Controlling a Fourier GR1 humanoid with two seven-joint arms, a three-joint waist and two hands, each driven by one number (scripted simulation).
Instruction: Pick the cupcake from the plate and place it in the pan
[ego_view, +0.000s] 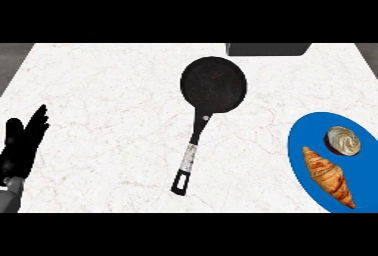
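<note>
Nearest the robot, at the view's left edge, the left hand rests open with its fingers straight and pointing up, holding nothing; the right hand does not show anywhere, so its state cannot be told. Also close in, at the lower right, a croissant lies across the near part of the blue plate, which runs off the right edge of the view. Just beyond the croissant, on the same plate, sits the cupcake, small and round with a pale swirled top in a dark wrapper; it lies near the croissant's tip, and whether the 2 touch cannot be told. Judging by its look, the cupcake will be light and soft, with a top that smears or crushes easily, so it is best taken low around the wrapper's sides, approached from the side away from the croissant. Farther out, mid-counter, the black pan lies with its handle pointing back toward the robot, well apart from the plate. At the far edge sits a dark box-like object, only partly visible.
</note>
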